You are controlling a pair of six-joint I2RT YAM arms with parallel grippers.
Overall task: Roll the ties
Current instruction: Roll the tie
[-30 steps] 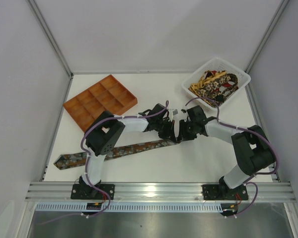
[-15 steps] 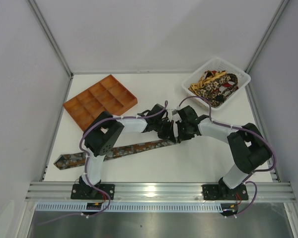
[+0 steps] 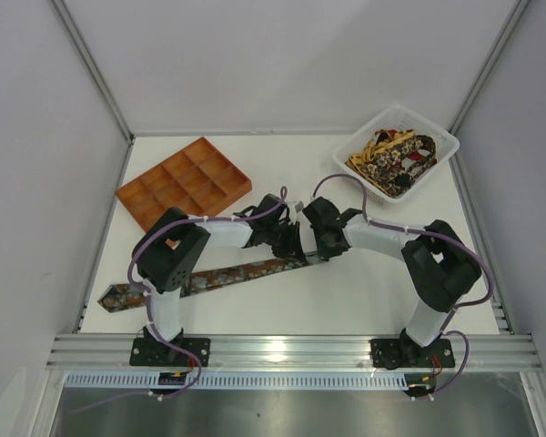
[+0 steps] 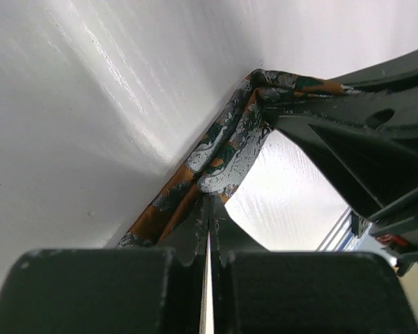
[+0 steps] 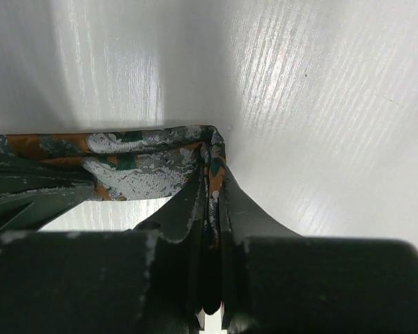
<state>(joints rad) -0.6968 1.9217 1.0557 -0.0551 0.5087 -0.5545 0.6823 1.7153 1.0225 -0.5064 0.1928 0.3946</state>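
Tie (image 3: 255, 269): orange/grey/green print, end folded btwn L gripper (image 4: 209, 203), R gripper (image 5: 213, 177).

White tabletop (image 3: 364, 291), with pale grey panel walls (image 3: 255, 64) standing along its far, left and right edges. An aluminium rail (image 3: 291, 348) is running along the near edge. Soft light is glaring in streaks off the white surface.

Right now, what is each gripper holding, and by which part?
The left gripper holds nothing; the right gripper pinches one tie at its folded end, away from the pointed tip.
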